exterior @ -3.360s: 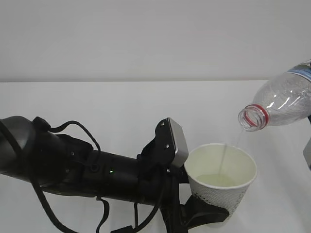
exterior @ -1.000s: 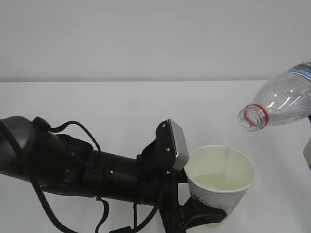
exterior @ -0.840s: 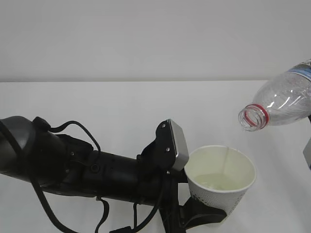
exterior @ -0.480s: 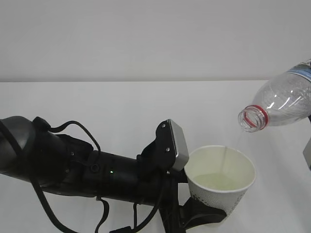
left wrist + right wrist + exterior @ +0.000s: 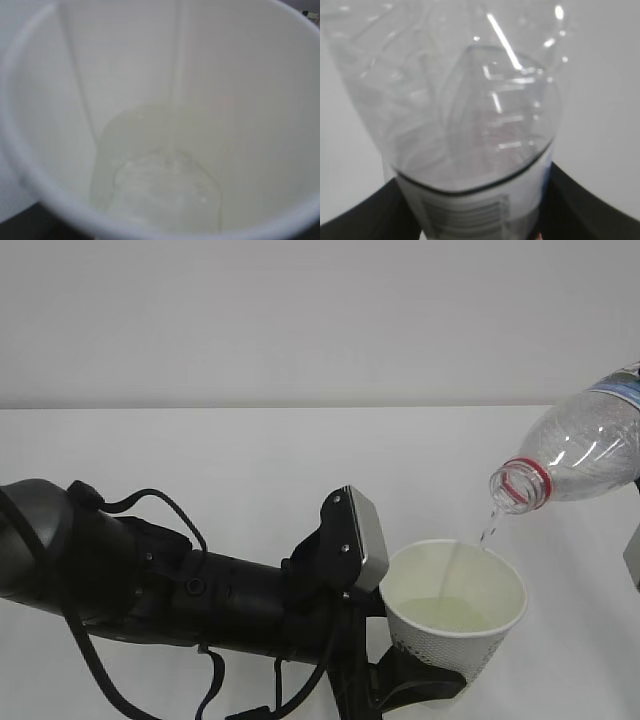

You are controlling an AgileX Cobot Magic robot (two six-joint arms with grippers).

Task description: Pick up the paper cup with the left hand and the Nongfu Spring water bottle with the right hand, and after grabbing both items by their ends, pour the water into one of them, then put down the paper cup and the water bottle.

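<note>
The white paper cup (image 5: 455,612) is held a little tilted at the lower right, my left gripper (image 5: 425,685) shut on its dotted lower wall. Its inside fills the left wrist view, with water (image 5: 165,192) pooled at the bottom; the gripper's fingers are hidden there. The clear Nongfu Spring water bottle (image 5: 585,450) hangs tipped down at the upper right, its red-ringed mouth above the cup's far rim. A thin broken stream of water (image 5: 487,530) falls into the cup. My right gripper (image 5: 475,212) is shut on the bottle's labelled end (image 5: 470,100), a black finger (image 5: 365,215) on each side.
The bulky black left arm (image 5: 150,580) with cables and a grey block (image 5: 362,535) lies across the lower left of the white table (image 5: 260,460). A grey piece (image 5: 633,552) shows at the right edge. A plain white wall stands behind.
The stream at the bottle's mouth, faint a second ago, now shows as falling drops. Cup, bottle and both arms hold almost still.
</note>
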